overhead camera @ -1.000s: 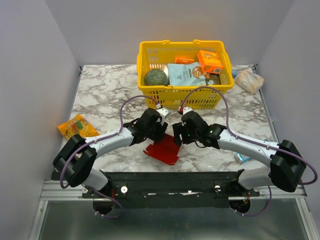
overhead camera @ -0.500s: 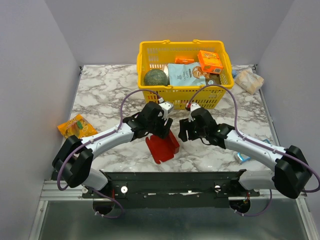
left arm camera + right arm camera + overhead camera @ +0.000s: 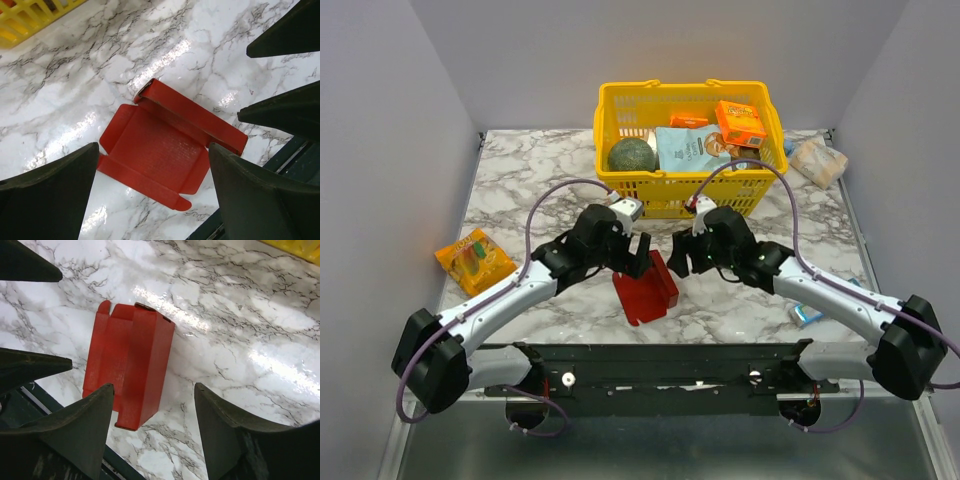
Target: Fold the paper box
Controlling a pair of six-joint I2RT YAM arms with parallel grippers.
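Observation:
The red paper box lies on the marble table near the front edge, partly folded, one side raised and a flap spread flat. It shows from above in the left wrist view and in the right wrist view. My left gripper hangs open just above and left of it, touching nothing. My right gripper hangs open just right of it, also empty. Both hold nothing.
A yellow basket with groceries, among them an orange printed carton, stands behind the grippers. An orange snack packet lies at the left. A wrapped item lies at the back right. The black front rail runs just below the box.
Both grippers have let go of the box and drawn back and up. The left gripper opened wide. The box now rests on the table, turned more upright in the view.

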